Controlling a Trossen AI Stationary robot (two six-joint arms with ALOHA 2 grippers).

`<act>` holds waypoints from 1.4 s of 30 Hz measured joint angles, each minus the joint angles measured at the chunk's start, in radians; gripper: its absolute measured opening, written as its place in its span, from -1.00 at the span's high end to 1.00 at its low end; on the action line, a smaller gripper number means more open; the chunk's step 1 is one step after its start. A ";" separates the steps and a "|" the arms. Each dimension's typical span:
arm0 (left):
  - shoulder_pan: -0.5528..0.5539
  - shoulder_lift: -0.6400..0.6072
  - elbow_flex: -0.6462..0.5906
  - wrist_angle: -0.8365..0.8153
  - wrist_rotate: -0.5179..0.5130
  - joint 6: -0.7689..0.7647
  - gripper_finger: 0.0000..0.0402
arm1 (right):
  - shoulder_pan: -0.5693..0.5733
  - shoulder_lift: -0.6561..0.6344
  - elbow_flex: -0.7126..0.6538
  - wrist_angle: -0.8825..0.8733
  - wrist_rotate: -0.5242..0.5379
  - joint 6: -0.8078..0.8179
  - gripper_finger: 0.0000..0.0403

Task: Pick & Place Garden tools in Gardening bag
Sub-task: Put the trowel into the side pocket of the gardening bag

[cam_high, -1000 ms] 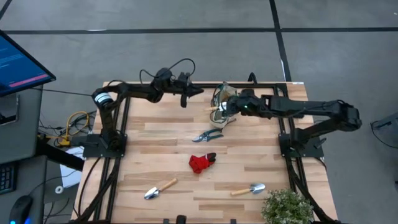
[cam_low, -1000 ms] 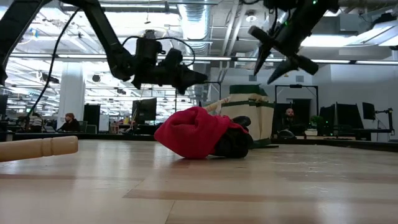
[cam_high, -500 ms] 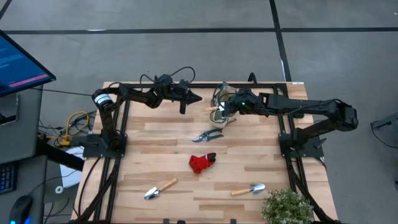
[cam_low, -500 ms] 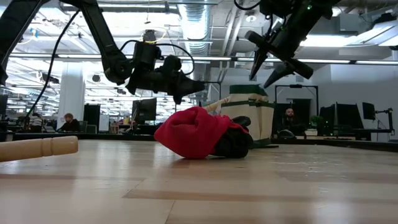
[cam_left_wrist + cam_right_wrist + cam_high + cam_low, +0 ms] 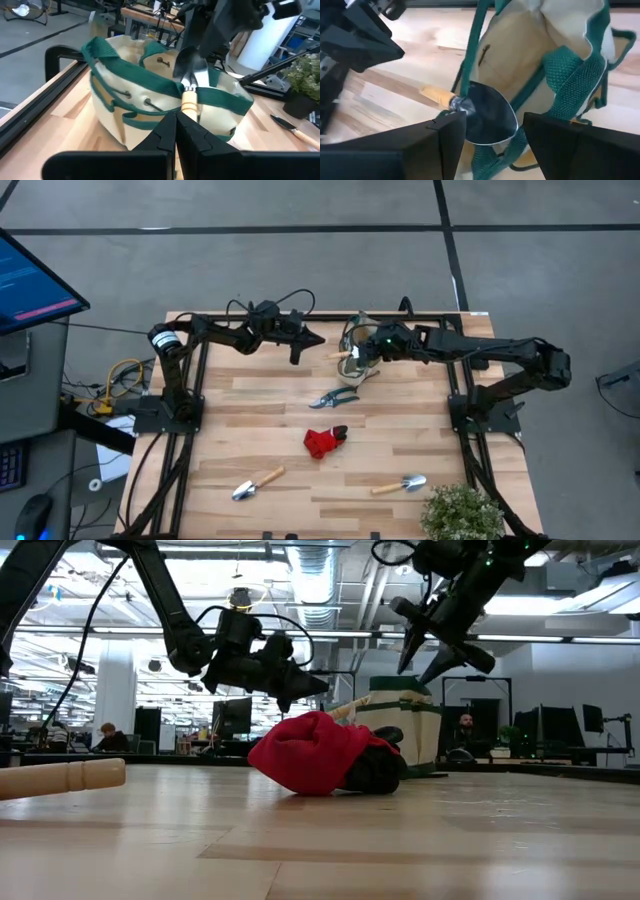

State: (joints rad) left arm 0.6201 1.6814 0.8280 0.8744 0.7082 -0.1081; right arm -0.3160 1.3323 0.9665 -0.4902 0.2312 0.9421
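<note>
Right pincer shifted slightly left over gardening bag.

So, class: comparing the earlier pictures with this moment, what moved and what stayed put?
The left gripper dipped a little lower beside the gardening bag, fingers shut and empty. The right gripper, open above the bag, shifted slightly toward the left arm. The trowel in the bag, the shears and the glove stayed put.
</note>
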 joint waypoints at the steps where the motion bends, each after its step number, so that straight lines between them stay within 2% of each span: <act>1: 0.000 0.000 0.000 -0.001 -0.004 0.000 0.96 | -0.003 -0.002 0.000 0.005 -0.005 -0.001 0.06; 6: 0.000 0.000 0.000 -0.003 -0.005 0.006 0.96 | -0.008 -0.002 0.001 0.002 -0.029 -0.008 0.21; 12: 0.000 0.000 0.000 -0.005 -0.013 0.008 0.96 | -0.008 -0.002 0.001 -0.003 -0.051 -0.037 0.63; 18: 0.000 0.000 0.000 -0.007 -0.013 0.022 0.96 | -0.031 0.003 0.001 0.008 -0.071 -0.069 0.95; 22: -0.004 0.001 0.000 -0.007 -0.013 0.022 0.96 | -0.054 0.016 0.002 0.055 -0.122 -0.101 0.99; 28: 0.004 -0.021 0.000 -0.011 -0.013 0.001 0.96 | -0.053 -0.009 0.031 0.147 -0.107 -0.124 0.99; 32: 0.016 -0.095 0.000 -0.015 -0.013 -0.003 0.96 | -0.041 -0.061 0.132 0.007 -0.026 -0.176 1.00; 36: 0.023 -0.181 0.000 -0.030 -0.054 -0.004 0.96 | 0.007 -0.119 0.263 -0.265 0.063 -0.188 1.00; 38: 0.026 -0.217 0.001 -0.029 -0.074 -0.004 0.96 | 0.051 -0.133 0.314 -0.425 0.117 -0.153 1.00; 42: 0.031 -0.264 0.001 -0.038 -0.106 -0.010 0.96 | 0.140 -0.147 0.369 -0.618 0.214 -0.051 1.00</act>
State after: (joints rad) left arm 0.6510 1.4169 0.8291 0.8359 0.6024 -0.1179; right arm -0.1763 1.1855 1.3353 -1.1082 0.4455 0.8913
